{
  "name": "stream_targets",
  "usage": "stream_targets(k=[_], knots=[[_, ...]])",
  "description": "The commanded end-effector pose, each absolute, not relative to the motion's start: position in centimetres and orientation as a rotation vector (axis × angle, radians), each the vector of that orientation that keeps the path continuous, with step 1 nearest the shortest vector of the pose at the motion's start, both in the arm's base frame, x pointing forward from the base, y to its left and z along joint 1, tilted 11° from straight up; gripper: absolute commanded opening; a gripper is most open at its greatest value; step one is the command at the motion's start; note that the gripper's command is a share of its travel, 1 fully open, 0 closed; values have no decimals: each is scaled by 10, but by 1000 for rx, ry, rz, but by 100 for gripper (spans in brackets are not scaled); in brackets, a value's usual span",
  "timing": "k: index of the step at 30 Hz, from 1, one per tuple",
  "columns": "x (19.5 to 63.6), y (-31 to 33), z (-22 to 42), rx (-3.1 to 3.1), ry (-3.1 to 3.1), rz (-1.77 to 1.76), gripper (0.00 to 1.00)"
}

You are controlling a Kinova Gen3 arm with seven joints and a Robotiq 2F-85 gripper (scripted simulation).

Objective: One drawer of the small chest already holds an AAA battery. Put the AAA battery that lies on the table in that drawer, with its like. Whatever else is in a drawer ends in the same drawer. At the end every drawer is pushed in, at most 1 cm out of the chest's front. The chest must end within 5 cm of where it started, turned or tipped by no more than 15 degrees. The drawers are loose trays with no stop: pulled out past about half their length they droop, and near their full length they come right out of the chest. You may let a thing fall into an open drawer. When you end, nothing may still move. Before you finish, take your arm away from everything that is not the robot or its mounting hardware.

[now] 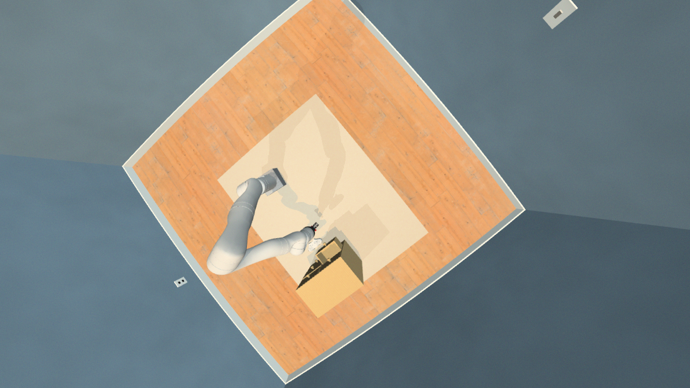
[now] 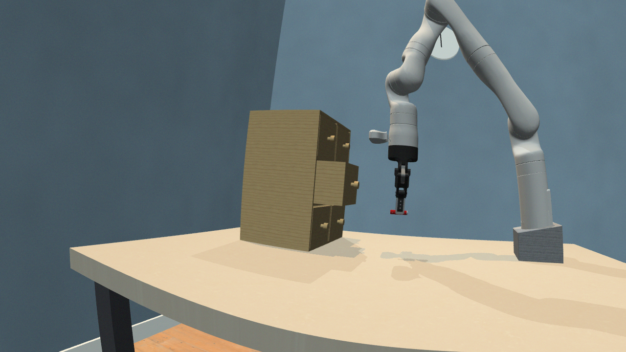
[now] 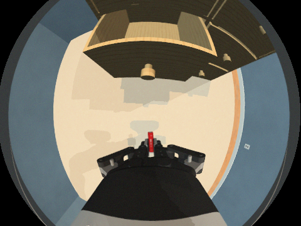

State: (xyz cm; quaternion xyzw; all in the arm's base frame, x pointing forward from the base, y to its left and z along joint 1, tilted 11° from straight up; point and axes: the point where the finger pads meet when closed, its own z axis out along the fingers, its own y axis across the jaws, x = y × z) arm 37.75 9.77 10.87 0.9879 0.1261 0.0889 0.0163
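My gripper (image 1: 316,225) (image 2: 399,212) is shut on the red AAA battery (image 2: 392,211) (image 3: 150,142). It holds the battery level, high above the table and in front of the chest (image 1: 330,291) (image 2: 279,175) (image 3: 157,7). The battery points toward the chest in the wrist view. One middle drawer (image 1: 329,249) (image 2: 330,183) (image 3: 125,56) stands partly pulled out, level, with its knob (image 2: 355,184) (image 3: 148,73) facing the gripper. No battery shows in the visible part of its inside; its front panel hides the near part. The other visible drawers look pushed in.
The chest stands upright on the table (image 1: 284,144) (image 2: 218,289) (image 3: 188,119). Knobs of other drawers stick out above and below the open one. The arm's base (image 1: 277,178) (image 2: 538,245) stands on the table away from the chest's front. A gap separates the gripper from the open drawer.
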Motion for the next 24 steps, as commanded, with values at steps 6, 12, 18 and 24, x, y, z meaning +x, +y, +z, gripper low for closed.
stream_targets(k=[6,12,18,24], knots=[[386,89,112,3099,240,295,5],[387,86,112,3104,199,295,5],[387,85,112,3105,193,295,5],[387,85,113,3105,193,295,5]])
